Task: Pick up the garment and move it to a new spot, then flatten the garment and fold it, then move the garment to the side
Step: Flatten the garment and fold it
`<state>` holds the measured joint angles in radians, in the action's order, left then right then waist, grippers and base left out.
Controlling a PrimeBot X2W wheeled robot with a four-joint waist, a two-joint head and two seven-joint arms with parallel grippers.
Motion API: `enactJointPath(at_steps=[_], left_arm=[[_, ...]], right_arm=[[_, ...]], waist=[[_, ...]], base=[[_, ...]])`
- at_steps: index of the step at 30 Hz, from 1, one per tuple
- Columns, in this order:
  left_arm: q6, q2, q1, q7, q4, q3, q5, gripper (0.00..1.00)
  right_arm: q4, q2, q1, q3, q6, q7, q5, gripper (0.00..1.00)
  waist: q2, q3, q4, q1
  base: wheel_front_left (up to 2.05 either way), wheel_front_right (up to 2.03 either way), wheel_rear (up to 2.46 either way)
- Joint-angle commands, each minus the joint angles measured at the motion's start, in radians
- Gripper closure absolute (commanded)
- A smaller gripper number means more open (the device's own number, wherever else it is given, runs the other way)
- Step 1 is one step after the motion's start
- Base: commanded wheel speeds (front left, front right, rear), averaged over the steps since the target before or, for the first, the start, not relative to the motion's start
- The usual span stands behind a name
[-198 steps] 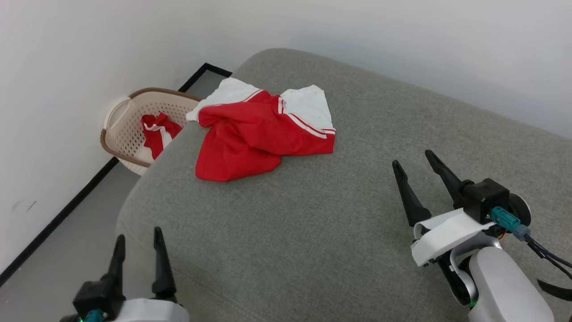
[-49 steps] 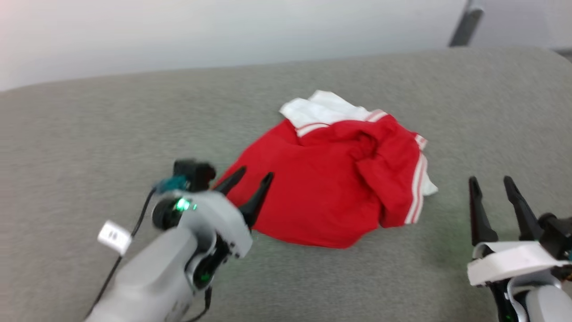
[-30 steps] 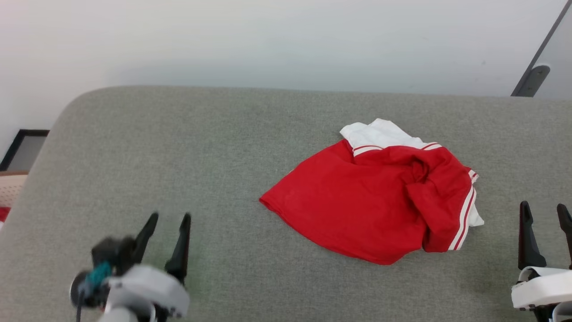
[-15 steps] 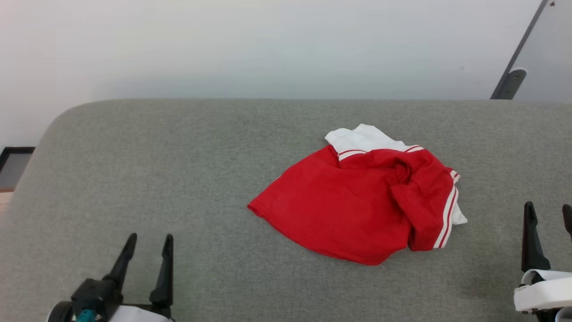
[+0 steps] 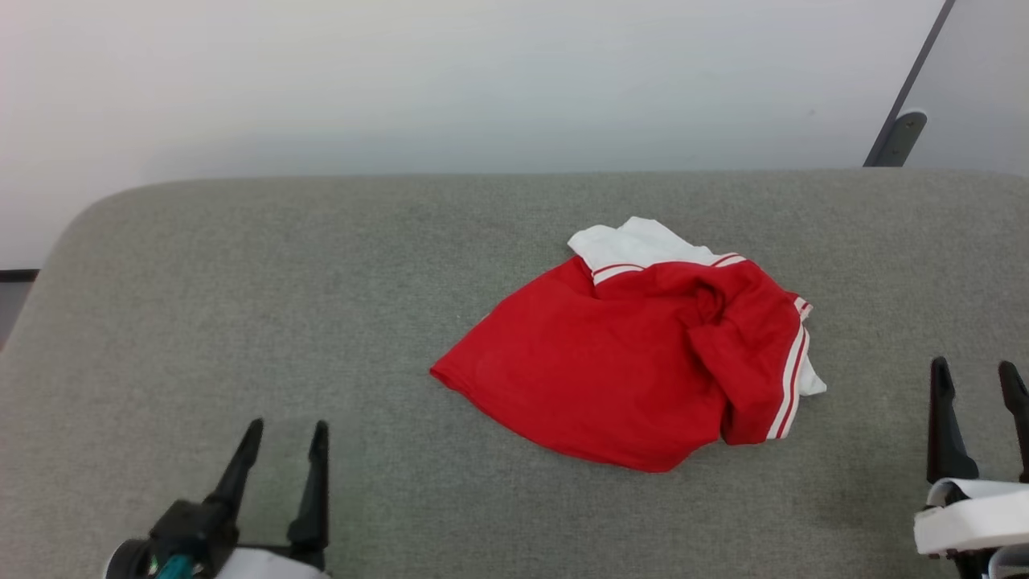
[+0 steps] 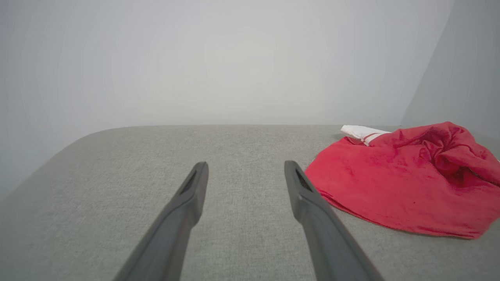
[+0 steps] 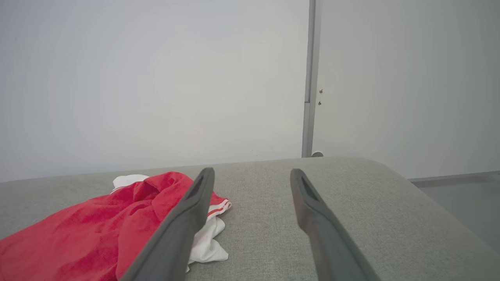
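Room to move is plentiful on the broad grey woven-fabric couch cushion [image 5: 241,281]. Its far edge runs along a plain pale wall [image 5: 402,80], its left corner curves off softly, and from the right wrist view its right end rounds down toward a grey floor [image 7: 461,195]. A wide stretch of bare upholstery lies left of the clothing; the strip on its right is narrower. A dark slanted door frame [image 5: 892,141] stands behind the right end.

The red jersey T-shirt with white sleeves [image 5: 627,378] lies a little right of the cushion's middle as a soft, rumpled heap. Its smooth red body spreads toward the near left and ends in a hemmed edge. One white sleeve pokes out at the far side, red-and-white striped trim runs down the right flank, and a bit of white cloth peeks from beneath. Folds bunch up near the top right. The cushion's weave looks coarse and matte.

The left gripper [image 5: 289,425] hovers at the near left with its two long dark tapered fingers spread wide, holding nothing and well short of the shirt's hem. The right gripper [image 5: 973,366] sits at the near right with its fingers likewise parted and empty, near the striped side but clear of it.
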<state>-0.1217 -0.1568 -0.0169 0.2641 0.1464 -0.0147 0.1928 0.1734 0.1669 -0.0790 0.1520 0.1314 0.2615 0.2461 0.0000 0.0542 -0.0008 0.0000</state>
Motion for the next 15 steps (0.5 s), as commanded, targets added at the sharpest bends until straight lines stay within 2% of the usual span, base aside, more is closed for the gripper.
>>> enactJointPath(at_steps=[1, 6, 10, 13, 14, 15], left_arm=[[-0.005, 0.001, 0.023, 0.000, 0.004, 0.012, -0.001, 0.00], [-0.009, -0.043, 0.115, 0.000, 0.036, 0.075, -0.010, 0.00], [-0.009, -0.099, 0.279, -0.011, 0.083, 0.170, 0.051, 0.00], [-0.009, -0.153, 0.445, -0.079, 0.140, 0.257, 0.106, 0.00], [-0.009, -0.153, 0.445, -0.079, 0.140, 0.257, 0.106, 0.00], [-0.009, -0.185, 0.561, -0.165, 0.190, 0.327, 0.158, 0.00]], right_arm=[[-0.002, -0.002, -0.013, -0.010, -0.001, 0.005, 0.005, 0.00], [-0.004, -0.003, -0.037, -0.031, -0.001, 0.005, 0.013, 0.00], [-0.007, -0.012, -0.064, -0.048, -0.001, 0.005, 0.021, 0.00], [-0.011, -0.028, -0.098, -0.066, -0.001, 0.005, 0.032, 0.00], [-0.011, -0.028, -0.098, -0.066, -0.001, 0.005, 0.032, 0.00], [-0.011, -0.041, -0.122, -0.079, -0.001, 0.005, 0.041, 0.00]], waist=[[0.0000, 0.010, -0.005, 0.0000], [0.0000, 0.043, -0.034, 0.0000], [0.0000, 0.091, -0.079, 0.0000], [0.0000, 0.147, -0.130, 0.0000], [0.0000, 0.147, -0.130, 0.0000], [0.0000, 0.192, -0.171, 0.0000]], base=[[0.00, 0.00, 0.00], [0.00, 0.00, 0.00], [0.00, 0.00, 0.00], [0.00, 0.00, 0.00], [0.00, 0.00, 0.00], [0.00, 0.00, 0.00]])
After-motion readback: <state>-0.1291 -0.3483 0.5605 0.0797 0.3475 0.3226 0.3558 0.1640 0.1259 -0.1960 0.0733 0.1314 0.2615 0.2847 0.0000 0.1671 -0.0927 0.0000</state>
